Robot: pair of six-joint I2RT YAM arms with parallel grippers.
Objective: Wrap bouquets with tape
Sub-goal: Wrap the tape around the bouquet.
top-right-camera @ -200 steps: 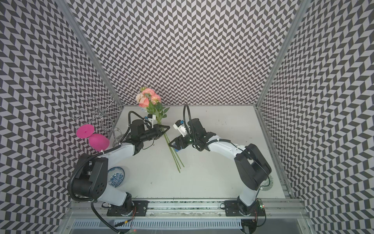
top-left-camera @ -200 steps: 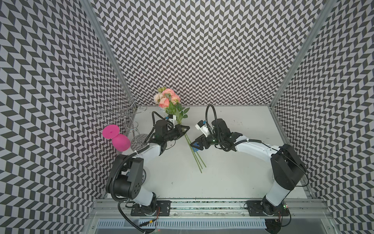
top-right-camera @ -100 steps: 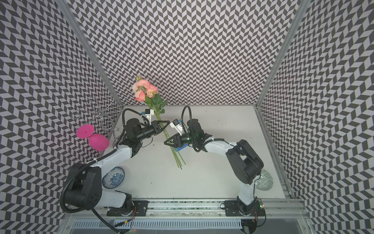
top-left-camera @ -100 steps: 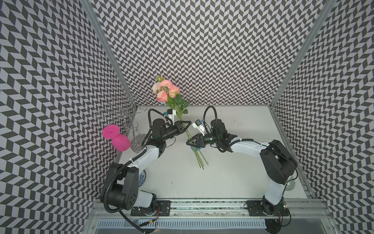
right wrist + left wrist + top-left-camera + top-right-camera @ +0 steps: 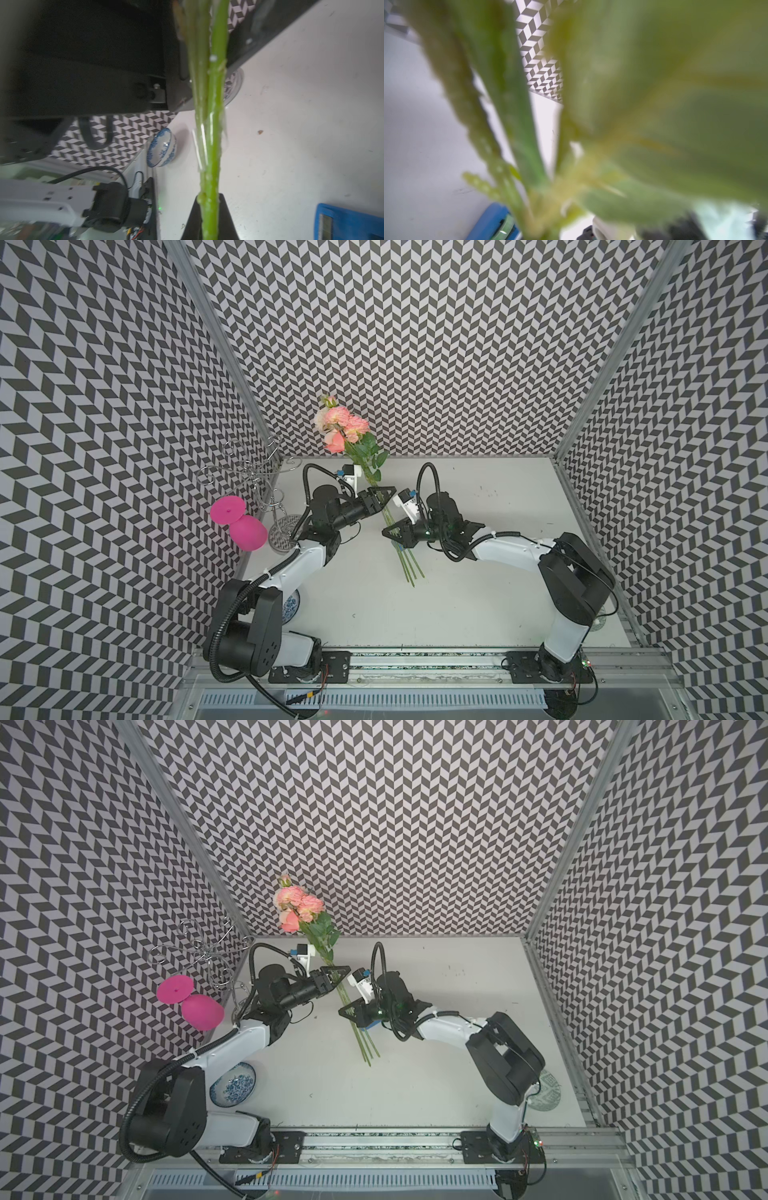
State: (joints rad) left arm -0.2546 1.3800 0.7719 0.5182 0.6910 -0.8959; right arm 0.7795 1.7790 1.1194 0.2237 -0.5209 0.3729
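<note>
Looks partway done: the right gripper (image 5: 390, 531) pinches the rose bouquet (image 5: 366, 456) by its lower stems, tilted above the table (image 5: 498, 580), with a glossy film (image 5: 202, 143) that's probably tape on them, the blue tape dispenser (image 5: 371, 1026) just beneath, and the left gripper (image 5: 379, 498) higher up, can't tell if it's gripping.

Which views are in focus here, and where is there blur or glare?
Both top views: sharp, evenly lit, soft shadows on the table. Left wrist view: the bouquet fills the frame out of focus, the tape dispenser is soft too, only the far wall is crisp. Right wrist view: the stems fairly sharp with white glints, bowl reasonably clear.
</note>
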